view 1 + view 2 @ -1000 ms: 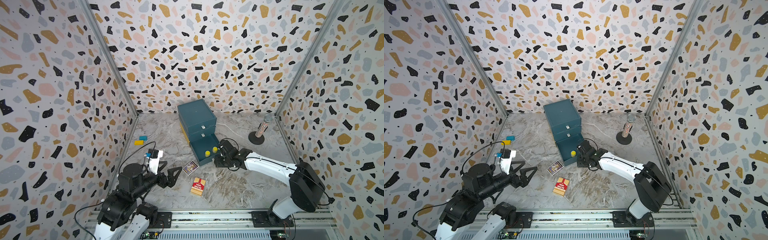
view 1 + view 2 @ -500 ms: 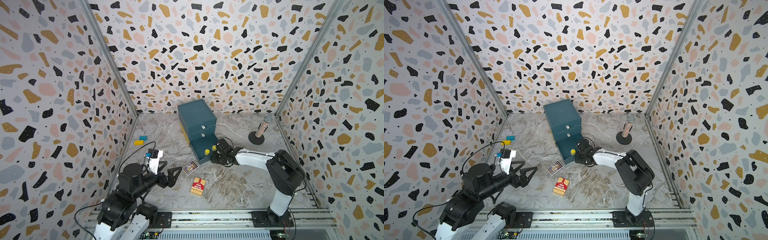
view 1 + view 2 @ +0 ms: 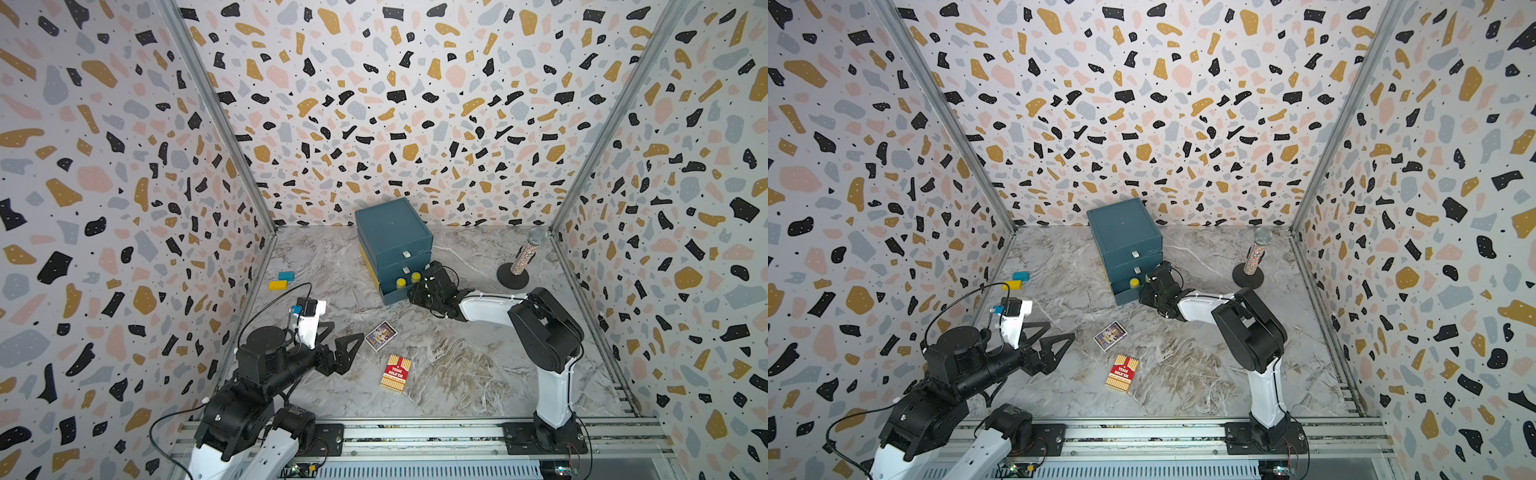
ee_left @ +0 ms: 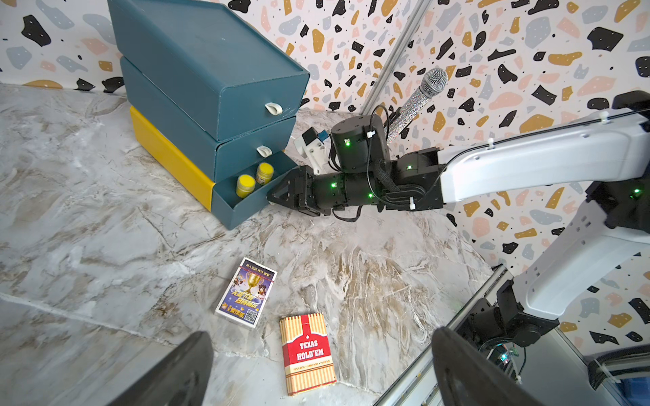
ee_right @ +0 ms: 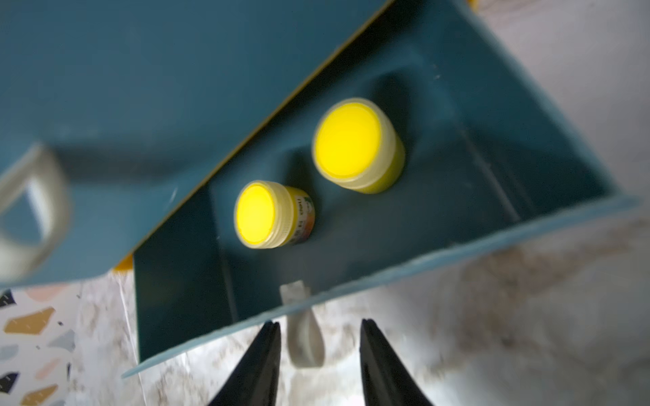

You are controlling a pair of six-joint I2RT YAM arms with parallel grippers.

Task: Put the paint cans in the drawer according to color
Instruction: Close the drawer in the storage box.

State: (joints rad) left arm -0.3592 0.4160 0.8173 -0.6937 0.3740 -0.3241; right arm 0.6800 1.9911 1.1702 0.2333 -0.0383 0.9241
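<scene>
Teal plastic made up the drawer [image 3: 392,232], which stood at twelve o'clock on the marble tabletop [image 3: 457,374] in both top views. Its bottom tray [image 4: 242,211] stuck out, and two yellow paint cans [image 5: 346,144] stood upright inside it, near each other but not touching. The right gripper [image 5: 319,323] sat at the tray's front with its jaws apart, one on each side of the white pull tab [image 5: 304,346], with a gap showing on both sides. The left gripper [image 3: 343,332] hung at eight o'clock, spread wide and empty. A red card box [image 3: 395,372] and a purple card box [image 3: 380,336] lay towards six o'clock. A microphone [image 3: 524,257] stood at two o'clock.
</scene>
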